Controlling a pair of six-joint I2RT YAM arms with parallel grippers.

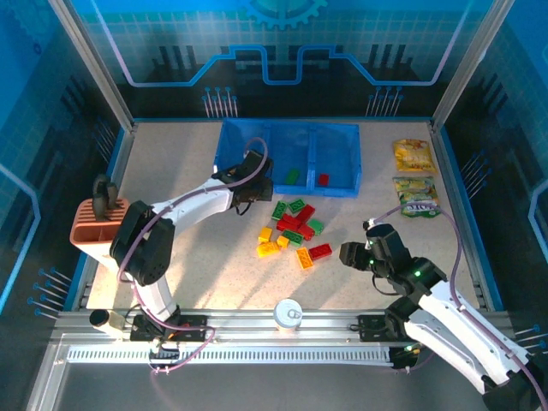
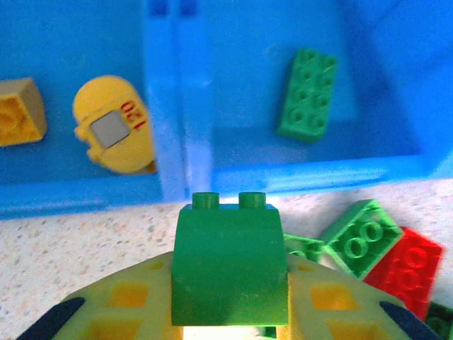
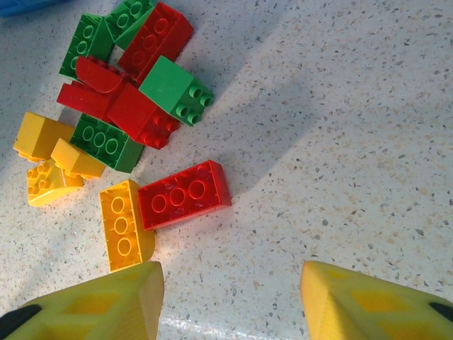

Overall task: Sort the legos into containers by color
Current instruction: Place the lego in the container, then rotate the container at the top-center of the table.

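Overhead: table (image 1: 214, 282) brightly, evenly lit from above, blue walls (image 1: 34, 128) around it dim; hard glare on the tin can (image 1: 288, 313) at the near rail (image 1: 223, 324). Left wrist view soft, the green brick (image 2: 230, 262) close to the lens blurred, blown-out white glow beneath it. Right wrist view crisp on the table, broad pale shadows crossing diagonally, right gripper (image 3: 228, 280) out of focus.

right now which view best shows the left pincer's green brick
Left wrist: the green brick sits close and centred, clamped in the left pincer. Top external has that pincer by the tray, brick too small to tell.
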